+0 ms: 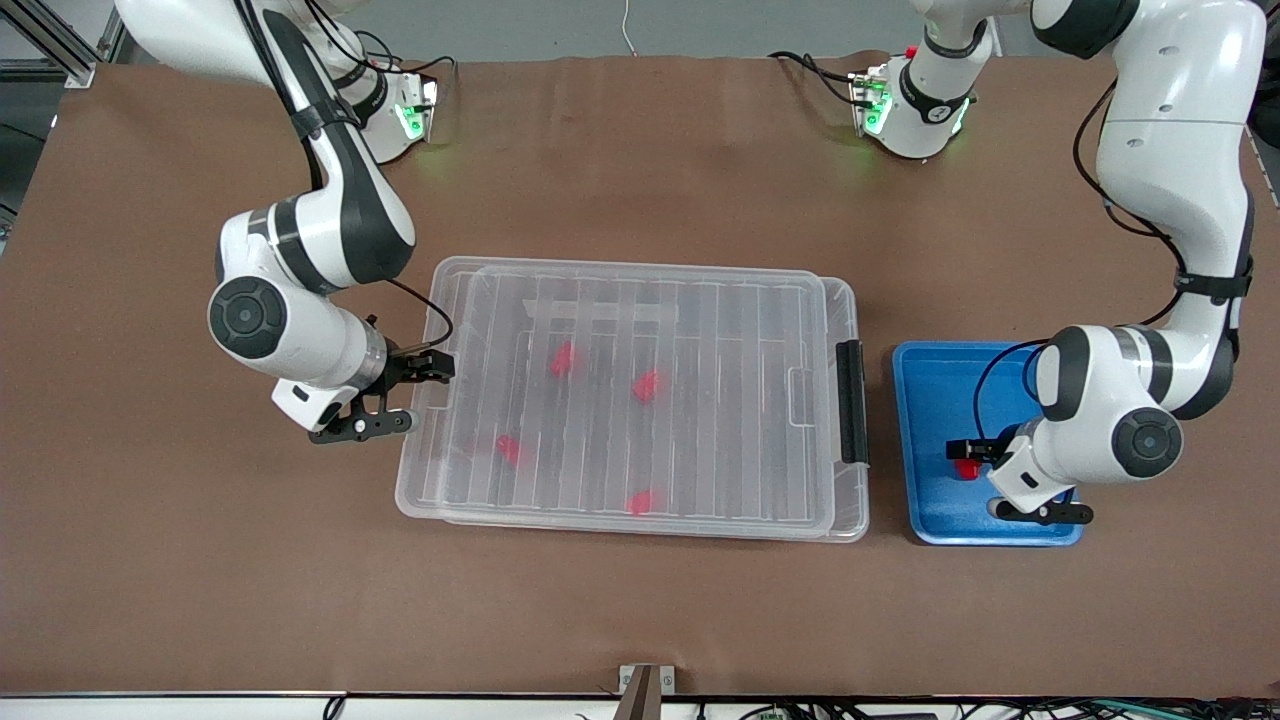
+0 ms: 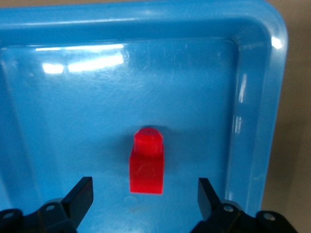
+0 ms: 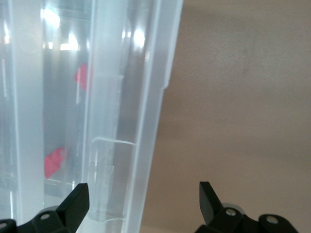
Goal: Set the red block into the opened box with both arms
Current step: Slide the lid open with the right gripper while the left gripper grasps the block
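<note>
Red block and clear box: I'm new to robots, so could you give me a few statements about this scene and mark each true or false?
1. The red block lies in the blue tray. True.
2. The left pincer is shut on the block. False: its fingers stand open on either side.
3. The clear box has its lid off. False: the ribbed lid covers it.
4. The right pincer is open at the box's edge. True.

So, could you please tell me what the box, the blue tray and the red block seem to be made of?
Box: clear, ribbed plastic by the look; red pieces show blurred through its lid.
Blue tray: probably glossy moulded plastic, with bright light streaks and fine scratches on its floor.
Red block: smooth, slightly translucent plastic, it seems, with a round stud and soft sheen.
</note>
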You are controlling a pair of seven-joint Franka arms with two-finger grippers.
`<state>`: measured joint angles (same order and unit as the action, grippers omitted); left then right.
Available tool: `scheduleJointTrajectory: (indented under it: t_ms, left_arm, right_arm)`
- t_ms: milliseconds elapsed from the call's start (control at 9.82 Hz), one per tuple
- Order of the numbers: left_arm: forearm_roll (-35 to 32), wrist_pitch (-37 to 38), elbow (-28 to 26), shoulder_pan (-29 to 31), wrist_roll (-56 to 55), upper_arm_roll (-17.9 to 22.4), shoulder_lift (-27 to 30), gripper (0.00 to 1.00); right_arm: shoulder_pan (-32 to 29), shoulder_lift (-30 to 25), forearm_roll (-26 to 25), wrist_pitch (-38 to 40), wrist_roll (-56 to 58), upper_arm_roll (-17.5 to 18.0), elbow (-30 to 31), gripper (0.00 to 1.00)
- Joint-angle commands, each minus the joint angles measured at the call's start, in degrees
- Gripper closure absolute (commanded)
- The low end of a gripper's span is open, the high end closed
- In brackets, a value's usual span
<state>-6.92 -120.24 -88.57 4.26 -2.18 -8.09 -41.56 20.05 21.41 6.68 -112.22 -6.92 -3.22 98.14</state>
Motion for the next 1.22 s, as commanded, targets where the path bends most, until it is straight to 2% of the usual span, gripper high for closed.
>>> scheduleJointTrajectory:
  t_ms: [0, 102, 204, 407, 509, 917, 1120]
  left_arm:
    - [-0.6, -2.5, -1.0, 0.0, 0.0, -0.3, -2.8, 0.22]
    - [-0.7, -2.7, -0.9, 0.0, 0.0, -0.3, -3.3, 0.36]
    - [-0.7, -2.7, -0.9, 0.0, 0.0, -0.3, -3.5, 0.58]
    - [-0.7, -2.6, -0.7, -0.4, -0.1, -0.4, -3.1, 0.95]
    - [-0.8, -2.2, -0.3, 0.0, 0.1, -0.5, -2.1, 1.0]
    - [-0.6, 3.0, -0.1, 0.0, -1.1, -3.3, 9.3, 1.0]
    - [-0.5, 8.4, 2.6, -0.3, -2.8, -5.9, 12.5, 1.0]
  right_arm:
    - [0.1, -0.6, -0.8, -3.6, -0.3, 0.1, 3.5, 0.0]
    - [-0.1, -0.6, -1.0, -4.9, -0.3, 0.1, 4.6, 0.0]
    - [-0.4, -0.6, -1.8, -4.7, -0.2, 0.1, 4.6, 0.0]
    - [-2.1, -0.6, -4.1, -3.7, -0.1, -0.1, 4.7, 0.0]
    - [-3.7, -0.7, -4.8, -3.1, -0.1, -0.1, 4.7, 0.0]
    - [-9.5, -1.7, -9.0, 1.5, 1.6, -0.3, 4.5, 0.0]
    - [-13.7, -2.3, -9.3, 2.9, 7.4, -0.3, 4.4, 0.0]
